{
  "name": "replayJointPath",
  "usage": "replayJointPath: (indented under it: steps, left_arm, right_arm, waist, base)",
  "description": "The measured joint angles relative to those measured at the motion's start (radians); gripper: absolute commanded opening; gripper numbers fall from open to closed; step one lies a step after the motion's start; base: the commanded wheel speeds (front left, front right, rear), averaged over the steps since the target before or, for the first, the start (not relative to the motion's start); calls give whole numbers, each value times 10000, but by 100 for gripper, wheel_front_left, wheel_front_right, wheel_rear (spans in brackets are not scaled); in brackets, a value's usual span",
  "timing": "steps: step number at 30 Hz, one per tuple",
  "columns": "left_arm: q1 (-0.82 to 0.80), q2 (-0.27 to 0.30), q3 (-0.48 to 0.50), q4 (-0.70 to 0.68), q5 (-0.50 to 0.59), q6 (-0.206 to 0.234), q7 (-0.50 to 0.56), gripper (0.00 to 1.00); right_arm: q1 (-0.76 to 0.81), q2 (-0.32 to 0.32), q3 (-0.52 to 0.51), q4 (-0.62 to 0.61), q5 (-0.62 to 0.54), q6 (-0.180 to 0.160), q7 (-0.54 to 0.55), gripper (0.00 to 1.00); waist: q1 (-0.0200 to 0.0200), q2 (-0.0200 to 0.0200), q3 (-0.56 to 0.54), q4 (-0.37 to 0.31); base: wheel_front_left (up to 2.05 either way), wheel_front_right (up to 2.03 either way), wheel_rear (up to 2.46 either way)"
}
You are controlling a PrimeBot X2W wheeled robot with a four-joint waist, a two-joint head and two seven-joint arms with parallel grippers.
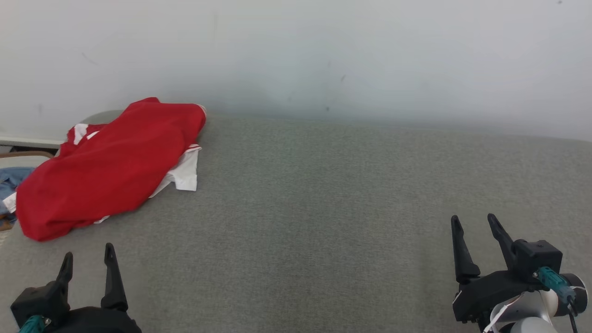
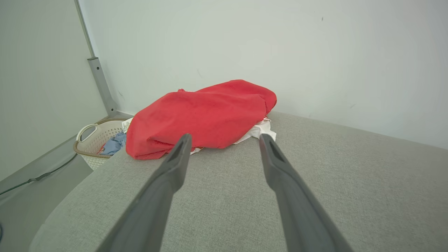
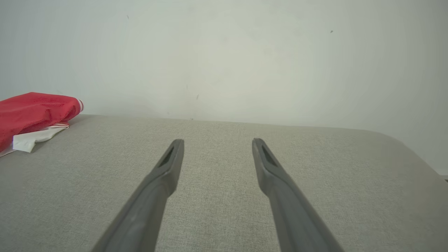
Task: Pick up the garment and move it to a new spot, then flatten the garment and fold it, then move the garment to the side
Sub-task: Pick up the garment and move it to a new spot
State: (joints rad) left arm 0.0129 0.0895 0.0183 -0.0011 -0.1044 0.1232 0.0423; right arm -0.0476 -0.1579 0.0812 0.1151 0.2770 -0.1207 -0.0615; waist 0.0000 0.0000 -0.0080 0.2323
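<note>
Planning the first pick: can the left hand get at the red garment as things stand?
Probably yes: the left hand is open, the red garment lies just ahead, and bare grey surface lies between them.

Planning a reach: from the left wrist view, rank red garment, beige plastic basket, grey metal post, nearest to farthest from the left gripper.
1. Red garment, straight ahead.
2. Beige plastic basket, left, lower down.
3. Grey metal post, left, by wall.

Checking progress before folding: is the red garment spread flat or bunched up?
Bunched: the red garment lies in a rumpled heap, not flat.
</note>
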Motion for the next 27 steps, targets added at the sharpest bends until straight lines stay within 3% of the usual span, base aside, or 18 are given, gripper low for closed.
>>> replayJointPath:
  steps: [17, 27]
  left_arm:
    - [335, -121, 343, -278, 75, 8, 190, 100]
    - [458, -161, 468, -359, -10, 8, 267, 100]
  right_arm:
    - [-189, 207, 504, 186, 29, 169, 192, 100]
    - [-435, 238, 585, 372, 27, 253, 276, 100]
  waist:
    - [0, 0, -94, 2369]
    - [0, 0, -100, 2739]
  base:
    - [0, 0, 0]
    - [0, 0, 0]
